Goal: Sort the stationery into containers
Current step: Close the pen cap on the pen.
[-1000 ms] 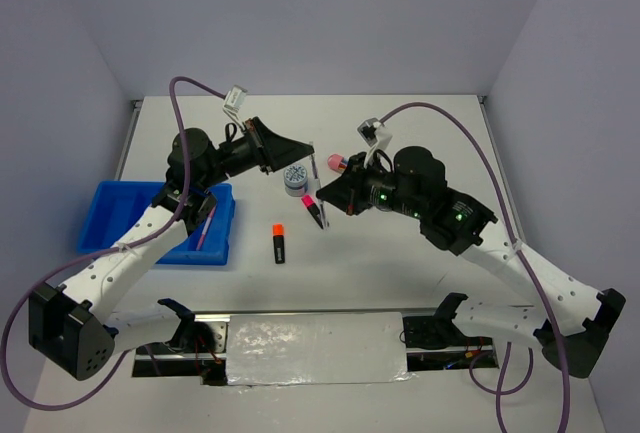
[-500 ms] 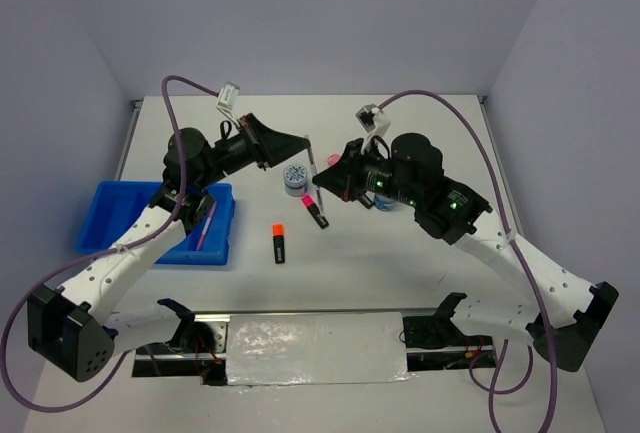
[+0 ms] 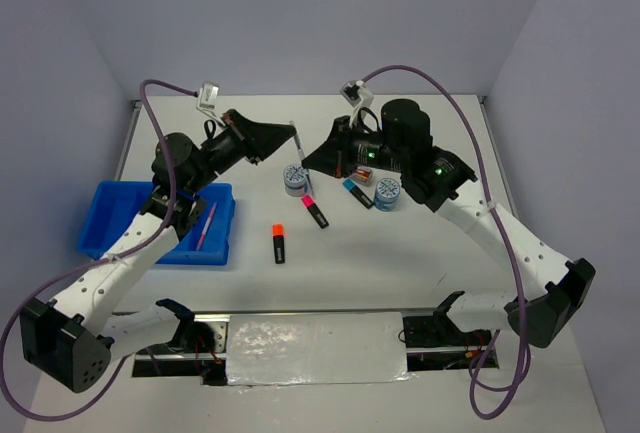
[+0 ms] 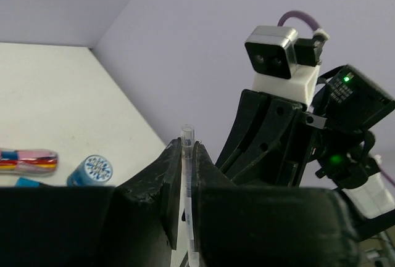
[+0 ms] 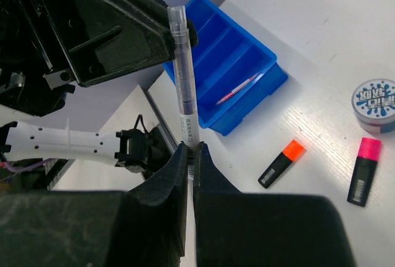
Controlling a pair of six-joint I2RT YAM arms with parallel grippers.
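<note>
The pen [image 5: 185,94] has its lower end buried between the right tool's [image 5: 190,150] fingers [image 5: 165,184], its print too small to read. The left arm [image 3: 130,248] covers part of the tray [image 3: 105,218]. The case [image 4: 28,161] runs off the left wrist view's left edge.

We see the tray [image 3: 106,219] at the worktop's [image 3: 400,273] left, a pen [image 3: 207,225] in its right compartment, a highlighter [image 3: 279,243] right of it
</note>
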